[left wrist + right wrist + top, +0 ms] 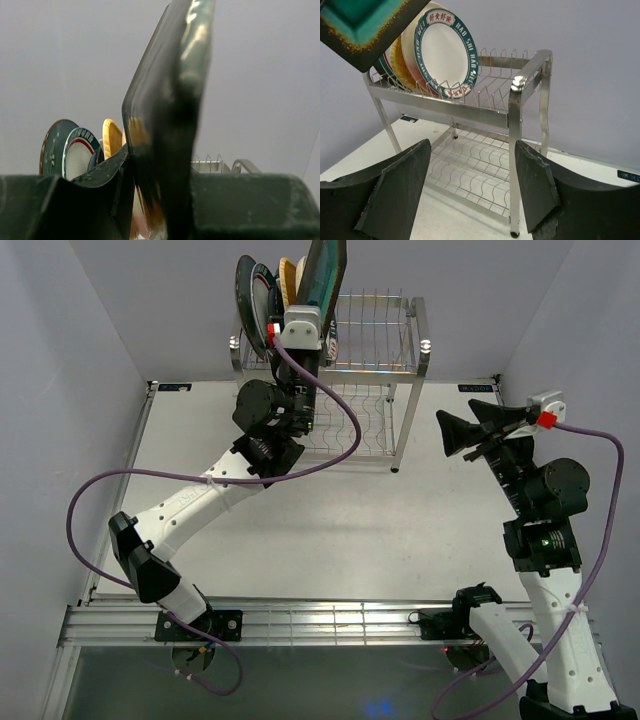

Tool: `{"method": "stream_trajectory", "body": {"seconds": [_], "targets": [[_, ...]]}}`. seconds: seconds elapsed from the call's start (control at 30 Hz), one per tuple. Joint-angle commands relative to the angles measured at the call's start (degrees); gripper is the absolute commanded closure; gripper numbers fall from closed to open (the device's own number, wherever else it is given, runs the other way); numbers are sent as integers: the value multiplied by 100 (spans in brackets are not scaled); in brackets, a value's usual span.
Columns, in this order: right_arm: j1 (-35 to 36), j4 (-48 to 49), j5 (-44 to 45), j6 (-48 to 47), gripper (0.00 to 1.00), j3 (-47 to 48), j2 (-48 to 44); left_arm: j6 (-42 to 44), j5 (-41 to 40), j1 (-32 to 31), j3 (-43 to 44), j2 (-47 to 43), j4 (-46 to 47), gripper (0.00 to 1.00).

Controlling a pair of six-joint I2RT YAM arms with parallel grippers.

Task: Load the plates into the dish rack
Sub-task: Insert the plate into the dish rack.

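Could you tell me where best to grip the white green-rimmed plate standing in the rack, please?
Probably its upper rim, approached from above with one finger on each face. The white green-rimmed plate stands on edge in the top slots of the dish rack, lower edge between wires, the cream plate close behind.

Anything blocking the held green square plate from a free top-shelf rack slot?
Nothing visible. The green square brown-rimmed plate hangs above the steel wire dish rack; slots right of the white green-rimmed plate are bare.

Robot lab test cell: plain white walls [60, 340] at 9, 12 & 3 o'clock round a white table [350, 530]; alu rail [320, 625] w/ bolted arm bases [205, 625] at 6; purple cables [358, 432].
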Motion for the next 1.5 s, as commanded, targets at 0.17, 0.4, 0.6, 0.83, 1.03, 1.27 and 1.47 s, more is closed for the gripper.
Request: {"method": "stream_trajectory", "body": {"seconds": [0.17,0.4,0.6,0.83,1.03,1.27,1.47], "targets": [[-16,-541,141,-693,17,-204,-524,-281,-136,-26,570,-200,366,100],[-7,-541,264,-1045,10,-555,-893,-659,-172,-35,940,-15,23,100],[2,-357,440,-1159,10,-985,-1227,-817,-365,-35,1141,196,-21,100],[63,-339,590,-1185,10,-1004,-1298,-861,-857,-44,1616,626,-144,100],[133,-339,739,-1194,10,-1013,-1281,-941,-971,-44,1660,767,-153,100],[204,-339,845,-1194,10,-1030,-1272,-809,-1086,-44,2144,1216,-241,100],[256,-339,862,-1194,10,-1030,-1263,-598,-1209,-35,2600,1540,-364,100]]}}
